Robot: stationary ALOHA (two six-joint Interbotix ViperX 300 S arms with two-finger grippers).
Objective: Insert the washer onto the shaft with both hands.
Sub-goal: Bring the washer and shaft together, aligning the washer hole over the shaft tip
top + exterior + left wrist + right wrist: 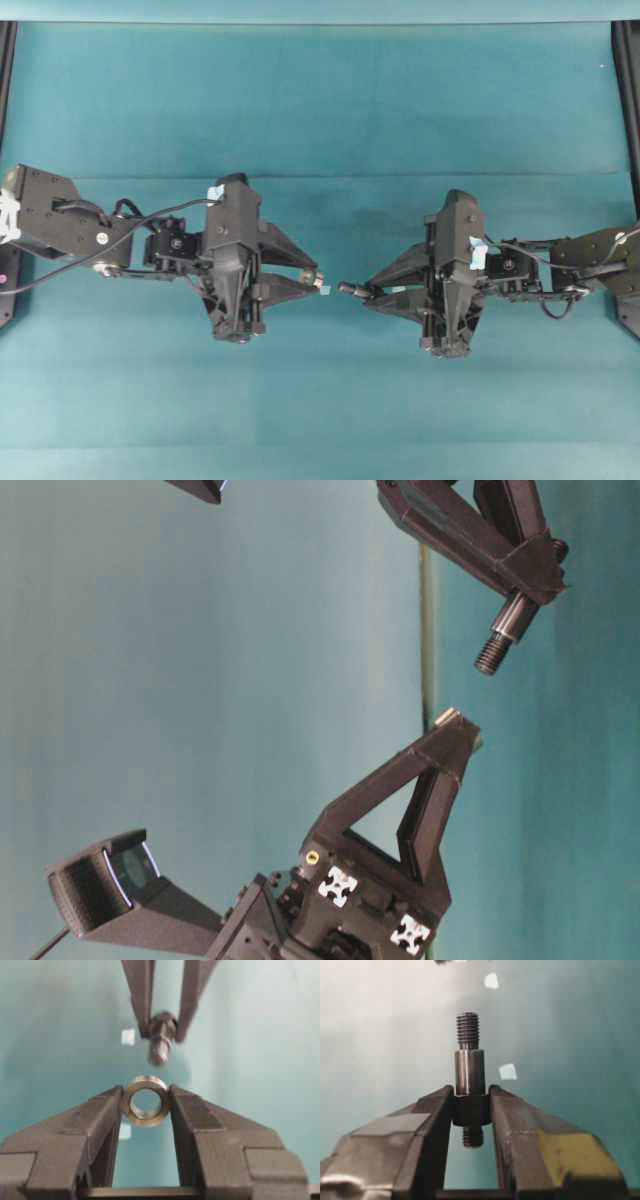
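left jaws pinch washer (146, 1100) | right jaws pinch shaft (469, 1085) | tips apart

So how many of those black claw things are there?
2. The left gripper is left of centre in the overhead view, pinching the washer; the right gripper faces it from the right, clamped on the shaft.

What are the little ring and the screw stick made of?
The washer looks like metal, dull silver, with a soft shine on its rim. The shaft looks like dark grey metal too, smooth in the middle, with cut threads at its tip.
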